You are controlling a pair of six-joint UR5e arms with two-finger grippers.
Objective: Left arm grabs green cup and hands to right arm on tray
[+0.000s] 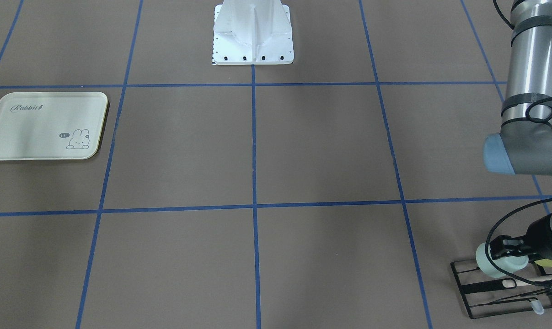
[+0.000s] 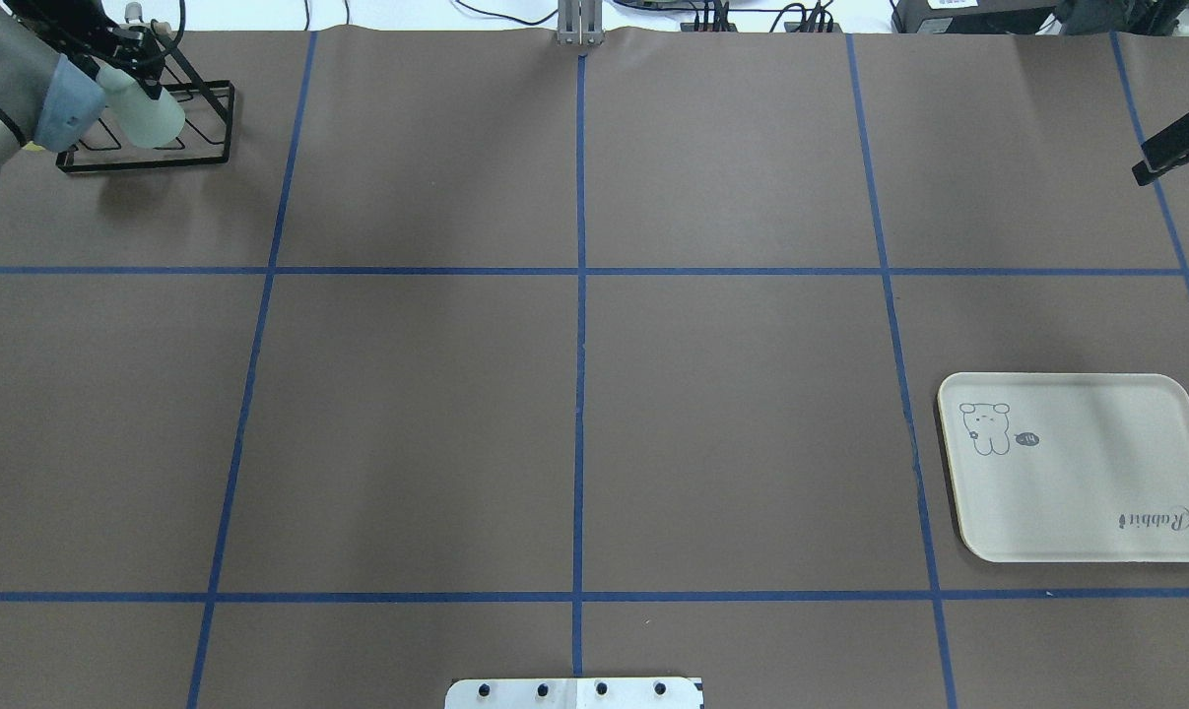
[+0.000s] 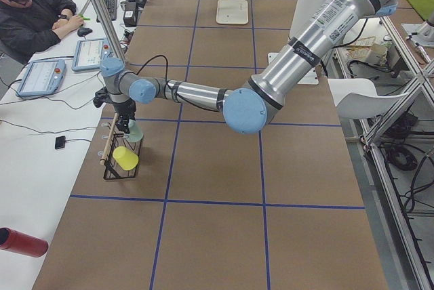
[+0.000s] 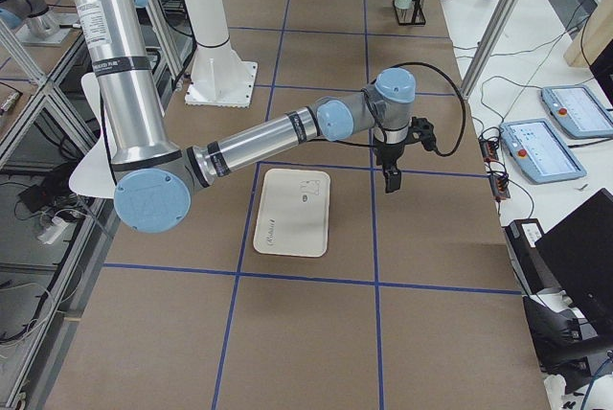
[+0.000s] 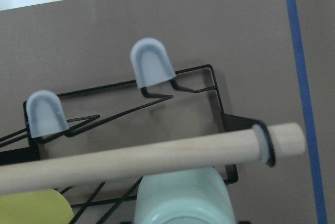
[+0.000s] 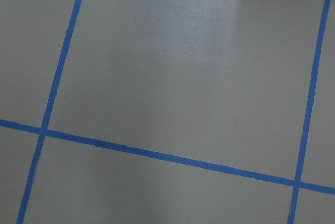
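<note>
The green cup [image 1: 490,265] lies tilted over the black wire rack [image 1: 486,297] at the table's far left corner. My left gripper [image 1: 506,249] is closing on the cup near its rim. The cup also shows in the overhead view [image 2: 151,113], and in the left wrist view [image 5: 183,198] at the bottom edge. The cream tray [image 2: 1096,473] lies flat and bare on the right side, but on the left in the front view [image 1: 29,132]. My right gripper [image 2: 1151,162] hangs open and empty above the table beyond the tray, also in the right side view [image 4: 391,178].
A yellow cup [image 3: 125,158] hangs on the rack, beside a wooden rod [image 5: 157,156] and grey-capped pegs [image 5: 152,69]. The white robot base [image 1: 253,45] stands at the table's middle edge. An operator [image 3: 27,12] sits past the far edge, toward the right.
</note>
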